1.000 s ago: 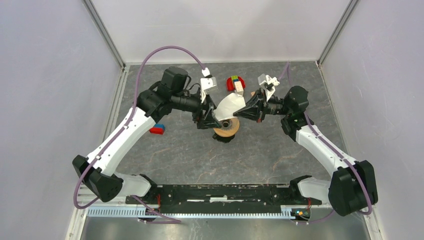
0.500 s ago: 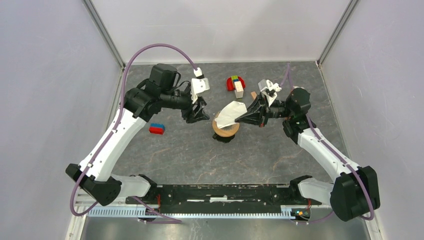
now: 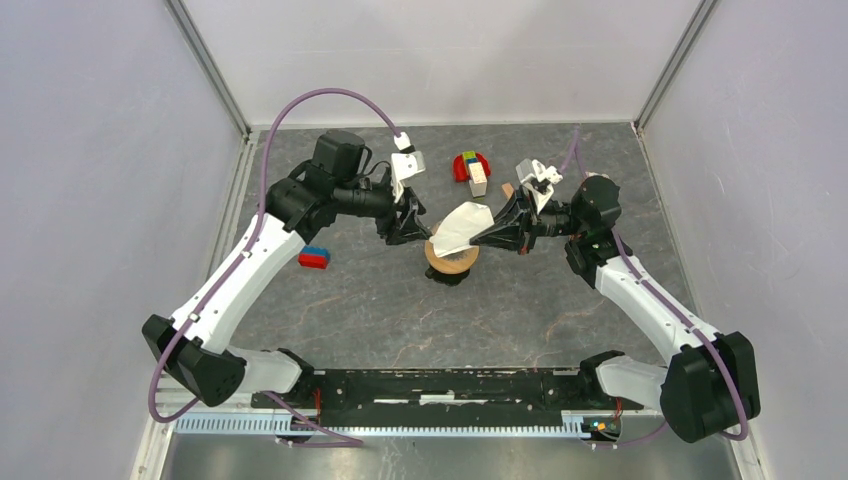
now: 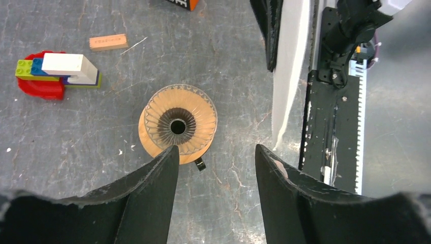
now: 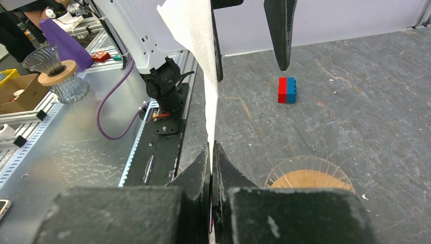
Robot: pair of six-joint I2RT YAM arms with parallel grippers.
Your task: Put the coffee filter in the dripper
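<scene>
Both arms are leaning in over the clear ribbed dripper with tan collar (image 3: 452, 264).
The right gripper (image 3: 474, 237) is pinching the white paper filter (image 3: 460, 225); the left gripper (image 3: 412, 233) is hanging spread.

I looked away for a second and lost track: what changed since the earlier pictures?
The left gripper backed away from the coffee filter, then edged back, open. The right gripper stays shut on it, close by the dripper. Dripper and blocks unmoved.
</scene>
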